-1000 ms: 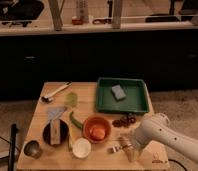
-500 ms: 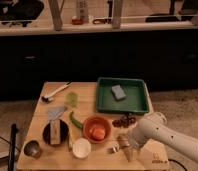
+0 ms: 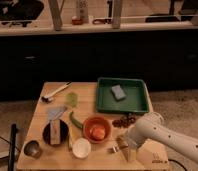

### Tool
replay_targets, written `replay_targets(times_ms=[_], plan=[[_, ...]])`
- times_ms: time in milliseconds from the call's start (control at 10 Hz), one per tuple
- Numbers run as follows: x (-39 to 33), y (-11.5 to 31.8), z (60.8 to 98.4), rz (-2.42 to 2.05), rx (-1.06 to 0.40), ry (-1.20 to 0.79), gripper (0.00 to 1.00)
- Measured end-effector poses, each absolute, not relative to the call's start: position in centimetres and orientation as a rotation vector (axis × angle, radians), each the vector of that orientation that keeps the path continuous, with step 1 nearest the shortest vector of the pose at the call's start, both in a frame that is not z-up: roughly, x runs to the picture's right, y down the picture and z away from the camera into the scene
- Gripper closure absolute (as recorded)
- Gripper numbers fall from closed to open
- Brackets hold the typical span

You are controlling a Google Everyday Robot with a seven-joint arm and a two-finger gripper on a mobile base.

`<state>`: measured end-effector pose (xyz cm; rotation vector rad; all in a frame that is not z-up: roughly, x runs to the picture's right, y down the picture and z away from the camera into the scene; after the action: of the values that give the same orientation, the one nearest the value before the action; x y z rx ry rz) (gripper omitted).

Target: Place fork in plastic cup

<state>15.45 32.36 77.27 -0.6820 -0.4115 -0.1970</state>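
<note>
Camera view: my gripper [image 3: 124,148] is low by the front edge of the light wooden table [image 3: 99,159], near its right corner. The small shiny silver metal fork [image 3: 113,148] lies just at its left. I am not gripping it.

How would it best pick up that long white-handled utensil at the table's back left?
Grip the utensil mid-handle, from straight above, closing across its width: it lies flat and slanted on the table, and the handle is slim. The gripper is at the front right, far from it.
</note>
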Motion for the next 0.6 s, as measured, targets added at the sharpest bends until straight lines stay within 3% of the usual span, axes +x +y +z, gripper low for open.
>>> replay_targets(times_ms=[300,600], plan=[[15.7,32.06,76.82,-0.204,-0.684,-0.411,0.95],[15.67,32.07,76.93,-0.196,-0.682,-0.414,1.0]])
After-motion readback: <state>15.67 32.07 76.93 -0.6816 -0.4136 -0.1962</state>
